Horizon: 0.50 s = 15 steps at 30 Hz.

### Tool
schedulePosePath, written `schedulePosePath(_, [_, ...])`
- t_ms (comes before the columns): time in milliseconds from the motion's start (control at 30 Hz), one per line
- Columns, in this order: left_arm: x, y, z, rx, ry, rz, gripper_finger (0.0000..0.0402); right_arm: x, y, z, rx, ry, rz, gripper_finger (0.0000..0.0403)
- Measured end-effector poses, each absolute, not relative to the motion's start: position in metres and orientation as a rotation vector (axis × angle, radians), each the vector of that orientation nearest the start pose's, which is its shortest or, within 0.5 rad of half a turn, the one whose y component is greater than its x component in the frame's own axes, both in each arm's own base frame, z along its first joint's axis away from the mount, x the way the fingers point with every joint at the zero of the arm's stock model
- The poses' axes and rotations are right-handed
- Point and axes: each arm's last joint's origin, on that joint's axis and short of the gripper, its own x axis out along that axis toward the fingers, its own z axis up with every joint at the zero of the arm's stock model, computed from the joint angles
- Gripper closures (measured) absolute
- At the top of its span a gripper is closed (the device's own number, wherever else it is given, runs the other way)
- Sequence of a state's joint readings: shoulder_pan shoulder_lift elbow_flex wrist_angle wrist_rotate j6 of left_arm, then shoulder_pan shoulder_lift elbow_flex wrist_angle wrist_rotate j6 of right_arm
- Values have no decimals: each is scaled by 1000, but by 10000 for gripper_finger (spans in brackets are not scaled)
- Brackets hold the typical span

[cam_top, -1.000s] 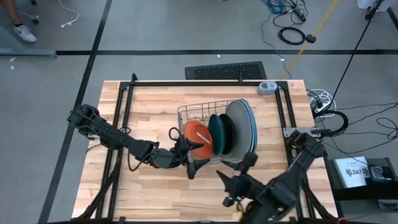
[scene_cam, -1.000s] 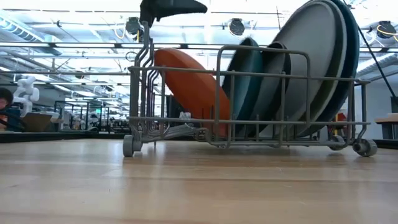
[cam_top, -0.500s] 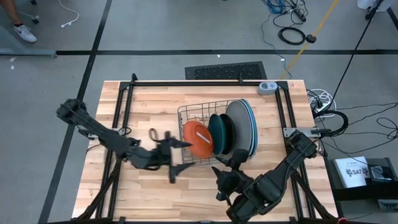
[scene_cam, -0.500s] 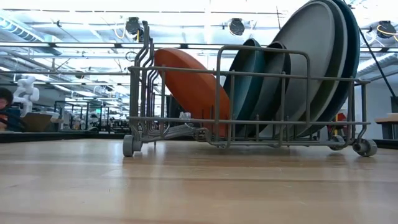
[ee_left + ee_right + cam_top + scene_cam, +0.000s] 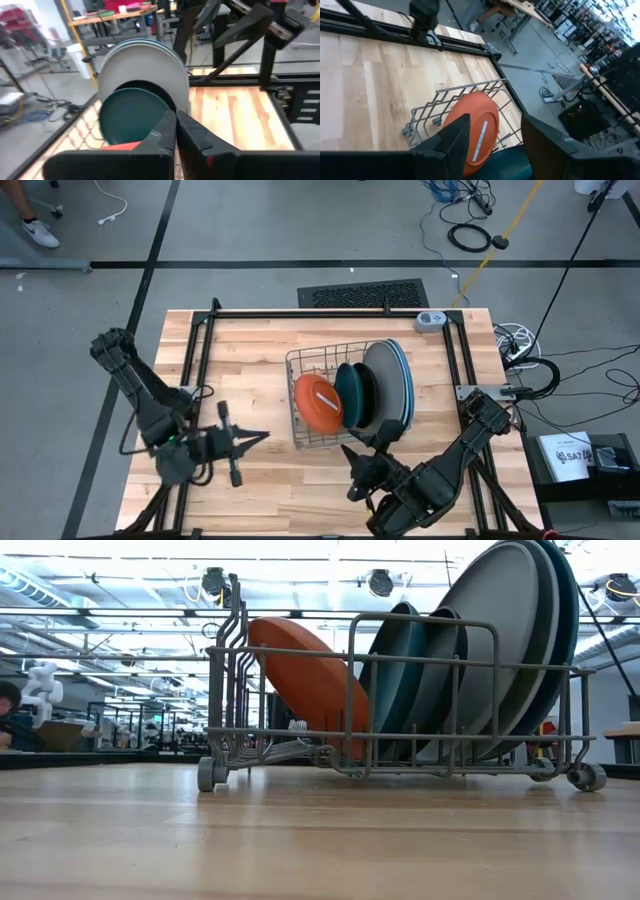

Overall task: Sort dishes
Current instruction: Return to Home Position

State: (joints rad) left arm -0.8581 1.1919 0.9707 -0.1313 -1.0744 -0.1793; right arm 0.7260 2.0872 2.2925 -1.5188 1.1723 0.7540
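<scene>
A grey wire rack [image 5: 300, 365] stands in the middle of the table and holds the dishes on edge. The orange plate [image 5: 318, 402] is at its left end; in the low view the orange plate [image 5: 310, 680] leans left, lower rim in the wires. Then follow the dark teal plate [image 5: 348, 394], a black one [image 5: 440, 680], the grey plate [image 5: 383, 378] and blue ones [image 5: 406, 385]. My left gripper [image 5: 262, 437] is shut, empty, left of the rack. My right gripper [image 5: 352, 472] is open, empty, near of the rack; the right wrist view shows its gap [image 5: 495, 122].
A black frame rail [image 5: 330, 313] runs along the table's far side, with side rails [image 5: 455, 370] at left and right. A small grey device [image 5: 430, 320] sits at the far right corner. Bare wood [image 5: 250, 350] lies left of the rack and along the near edge.
My left gripper has drawn back from the orange plate toward the table's left and near edges, and its fingers have come together. The orange plate stays leaning in the rack. My right gripper has shifted a little toward the table's left.
</scene>
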Motion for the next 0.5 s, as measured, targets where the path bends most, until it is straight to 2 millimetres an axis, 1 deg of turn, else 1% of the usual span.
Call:
schedulePosePath(133, [160, -184, 318, 178, 176, 308, 390, 323, 240, 360, -341, 574, -620, 234])
schedulePosePath(233, [138, -190, 309, 196, 153, 338, 396, 336, 236, 351, -324, 602, -630, 234])
schedulePosePath(367, [114, -194, 292, 162, 133, 296, 398, 361, 223, 334, -337, 667, -643, 234])
schedulePosePath(500, [96, -198, 271, 165, 133, 225, 396, 382, 209, 321, -318, 720, -645, 234])
